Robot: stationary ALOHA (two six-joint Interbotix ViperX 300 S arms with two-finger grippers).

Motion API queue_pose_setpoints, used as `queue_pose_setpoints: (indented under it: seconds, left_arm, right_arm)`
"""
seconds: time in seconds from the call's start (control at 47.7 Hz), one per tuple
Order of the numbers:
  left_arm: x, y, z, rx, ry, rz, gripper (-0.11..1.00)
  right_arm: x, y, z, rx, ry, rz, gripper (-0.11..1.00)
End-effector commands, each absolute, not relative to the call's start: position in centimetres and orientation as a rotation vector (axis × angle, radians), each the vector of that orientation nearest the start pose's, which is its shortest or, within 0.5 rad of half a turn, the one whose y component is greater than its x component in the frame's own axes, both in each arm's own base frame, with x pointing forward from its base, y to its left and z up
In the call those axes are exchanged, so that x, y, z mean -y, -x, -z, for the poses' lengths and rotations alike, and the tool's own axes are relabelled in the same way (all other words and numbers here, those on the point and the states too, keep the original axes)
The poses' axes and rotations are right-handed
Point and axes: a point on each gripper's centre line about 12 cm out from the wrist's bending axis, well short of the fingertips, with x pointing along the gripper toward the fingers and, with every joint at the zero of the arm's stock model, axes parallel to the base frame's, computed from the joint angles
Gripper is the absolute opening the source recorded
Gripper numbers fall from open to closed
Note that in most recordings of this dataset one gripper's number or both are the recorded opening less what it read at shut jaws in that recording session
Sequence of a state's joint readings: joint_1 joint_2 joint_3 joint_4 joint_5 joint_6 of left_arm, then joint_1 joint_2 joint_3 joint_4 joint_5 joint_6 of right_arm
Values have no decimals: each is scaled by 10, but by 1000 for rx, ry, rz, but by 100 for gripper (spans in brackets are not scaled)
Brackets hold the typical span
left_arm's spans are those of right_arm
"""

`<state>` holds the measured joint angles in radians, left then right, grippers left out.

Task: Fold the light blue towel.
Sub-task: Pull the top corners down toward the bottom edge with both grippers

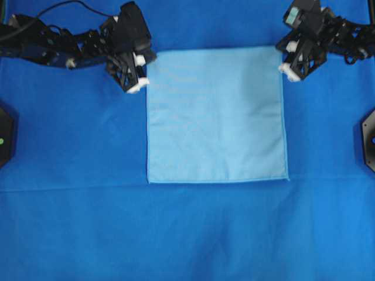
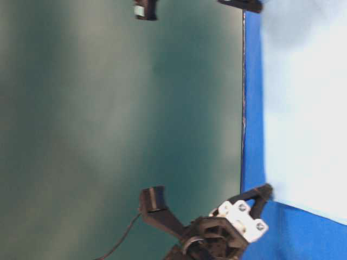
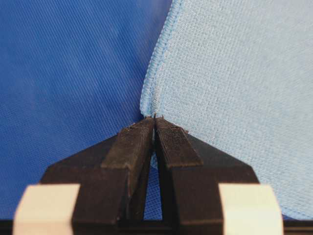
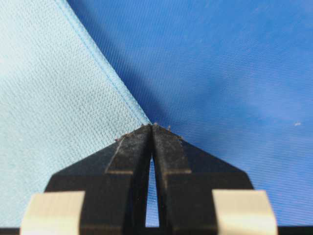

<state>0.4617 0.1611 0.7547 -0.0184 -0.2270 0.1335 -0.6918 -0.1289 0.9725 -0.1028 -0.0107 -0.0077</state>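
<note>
Plainly, the light blue towel (image 1: pixel 217 115) lies spread flat and unfolded in the middle of the dark blue table covering (image 1: pixel 70 222), its four edges square to the overhead view.

At the left of that view, the left gripper (image 1: pixel 136 75) sits at the towel's far-left corner. Its wrist camera shows the two black fingers (image 3: pixel 131 147) pressed together tip to tip, with the hemmed corner of the cloth (image 3: pixel 149 105) bunched right at the tips and pale fabric visible in the slit behind them, so I judge it clenched on the towel's corner.

Moving right across the bare cloth, the right gripper (image 1: pixel 291 63) sits at the far-right corner. Its own camera gives the mirror picture: jaws closed, the stitched hem (image 4: pixel 105 68) running straight into the fingertips and pale fabric in the gap behind, so it too appears to be pinching the corner.

Both arms thus hold the far edge, each nearest its own corner, and the rest of the towel stretches away from the jaws toward the near edge. The fold would seem to turn on that: the far edge carried over toward the near one. Being square, the towel offers no clear long axis.

How deep each pinch goes is hidden by the fingers. The table-level view is turned sideways, cuts off most of the right arm, and shows only a pale blur of towel.
</note>
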Motion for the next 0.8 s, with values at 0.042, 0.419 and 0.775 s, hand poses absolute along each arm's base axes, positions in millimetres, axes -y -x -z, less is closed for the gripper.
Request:
queue_pose_setpoints:
  seconds: [0.042,0.419,0.775]
  left_arm:
    - [-172,-344,-128,-632,25,-413,2]
    - [-157,-346,-129,-642,1,-371,2]
    - [-95,-349,-138,-684,-28,-215,2]
  right_arm:
    - [193,-231,-145,-768,-165,620,1]
    - [183,-230,-148,-763,-177,606,1]
    - [122,-224,-150,-797,-261,500,1]
